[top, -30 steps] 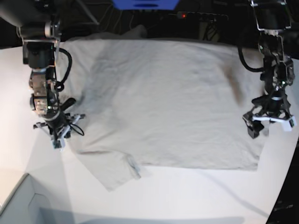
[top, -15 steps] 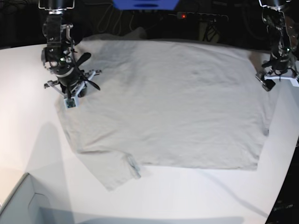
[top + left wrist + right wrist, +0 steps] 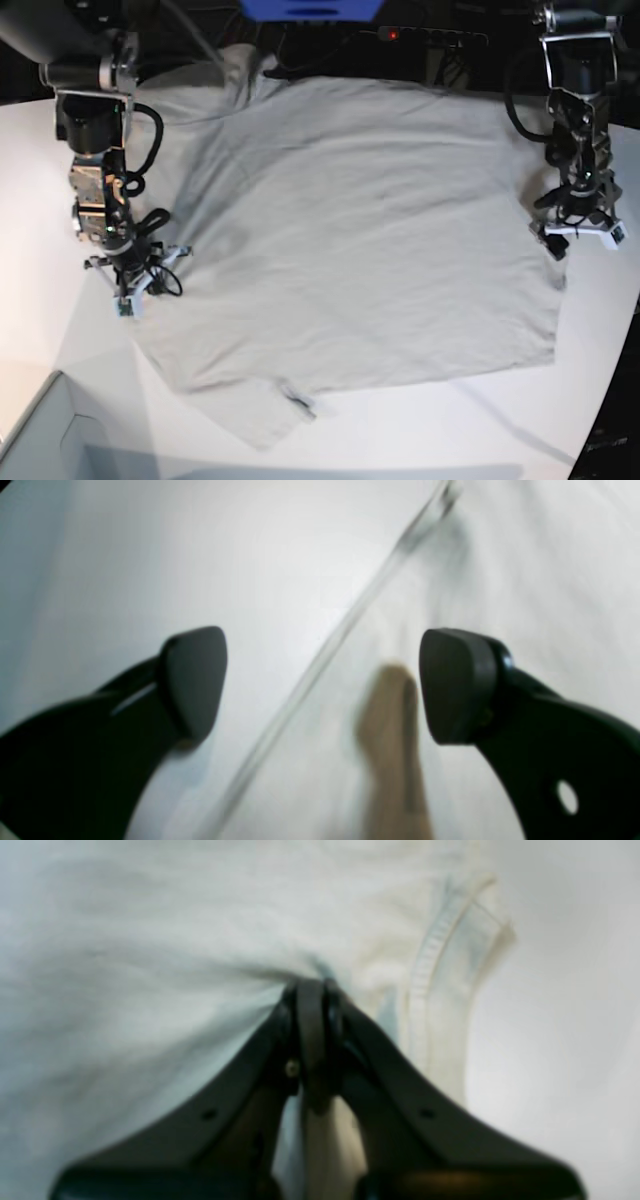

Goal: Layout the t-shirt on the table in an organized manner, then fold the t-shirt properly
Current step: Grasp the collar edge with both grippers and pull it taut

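Observation:
The light grey-beige t-shirt [image 3: 360, 220] lies spread flat over the white table [image 3: 40, 200], one sleeve [image 3: 255, 415] pointing to the front. My right gripper [image 3: 127, 292] is at the shirt's left edge. In the right wrist view it [image 3: 310, 990] is shut on a pinch of the t-shirt [image 3: 150, 940] beside a stitched hem [image 3: 430, 970]. My left gripper [image 3: 578, 238] is at the shirt's right edge. In the left wrist view it [image 3: 322, 680] is open and straddles the shirt's edge, with t-shirt [image 3: 525, 555] on the right and bare table [image 3: 150, 555] on the left.
A pale box corner [image 3: 40, 440] stands at the front left. The table's curved edge [image 3: 615, 390] runs close by on the right. A blue object [image 3: 310, 8] and cables lie in the dark behind the table. A blurred tan patch [image 3: 395, 730] shows between my left fingers.
Both grippers have come forward from the far side of the shirt. The shirt has shifted: its left edge and front sleeve sit further forward, and a fold of it rises at the back left.

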### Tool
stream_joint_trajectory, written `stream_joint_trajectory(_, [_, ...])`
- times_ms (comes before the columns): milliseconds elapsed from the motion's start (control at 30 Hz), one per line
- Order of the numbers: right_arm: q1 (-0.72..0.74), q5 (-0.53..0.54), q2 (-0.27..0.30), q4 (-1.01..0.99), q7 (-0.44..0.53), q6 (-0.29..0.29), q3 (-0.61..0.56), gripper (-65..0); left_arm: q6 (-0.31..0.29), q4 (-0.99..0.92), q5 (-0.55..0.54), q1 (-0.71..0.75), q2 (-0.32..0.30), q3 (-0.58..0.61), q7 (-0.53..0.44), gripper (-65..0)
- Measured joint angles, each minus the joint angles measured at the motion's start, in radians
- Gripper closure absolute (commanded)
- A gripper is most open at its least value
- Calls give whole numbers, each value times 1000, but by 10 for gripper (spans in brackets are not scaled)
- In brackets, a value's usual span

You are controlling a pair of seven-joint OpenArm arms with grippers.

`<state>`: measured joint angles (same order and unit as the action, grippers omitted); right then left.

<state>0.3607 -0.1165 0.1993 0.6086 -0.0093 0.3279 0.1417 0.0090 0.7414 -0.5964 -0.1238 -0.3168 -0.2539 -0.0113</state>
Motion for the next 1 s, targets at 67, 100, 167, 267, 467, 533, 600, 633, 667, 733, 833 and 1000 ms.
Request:
stream_joint_trajectory(67, [52,-1,21,-84,34,1,0,0,1,-73,1,-55,1,58,-60,-585])
stream_joint_trajectory(100, [72,0,29,-112,41,1,1,0,2,-115,0,-86,1,81,-83,-585])
stream_joint_trajectory(167, [90,-11,34,-115,18,1,0,0,13,-179,-3,-148,1,116,-84,-585])
stream_joint_trajectory(267, [51,-30,30,-24,-23,-3,0,0,5,-211,-21,-206,9,142,-60,-585])
stream_joint_trajectory(467, [-173,-38,8,363,-57,-13,3,0,-2,39,-41,-98,11,139,100,-582])
stream_joint_trajectory(533, [-200,-38,-15,457,-57,-14,5,0,1,189,-40,-14,12,93,183,-582])
stream_joint_trajectory(600, [-225,-34,-44,542,-38,-13,20,0,10,396,-42,98,13,-3,269,-582])
stream_joint_trajectory(633, [-240,-33,-57,577,-34,-13,36,0,6,505,-39,157,20,-54,288,-582])
stream_joint_trajectory(667, [-252,-35,-65,600,-40,-12,49,0,19,602,-39,205,33,-115,328,-582])
stream_joint_trajectory(733, [-293,-36,-76,633,-41,-13,77,0,4,780,-34,304,87,-229,388,-582])
stream_joint_trajectory(833, [-332,117,-89,647,9,-328,77,0,5,943,-22,441,204,-329,563,-581])
stream_joint_trajectory(1000, [-356,-33,-84,655,-43,-14,77,0,-7,960,-26,520,297,-253,646,-476])
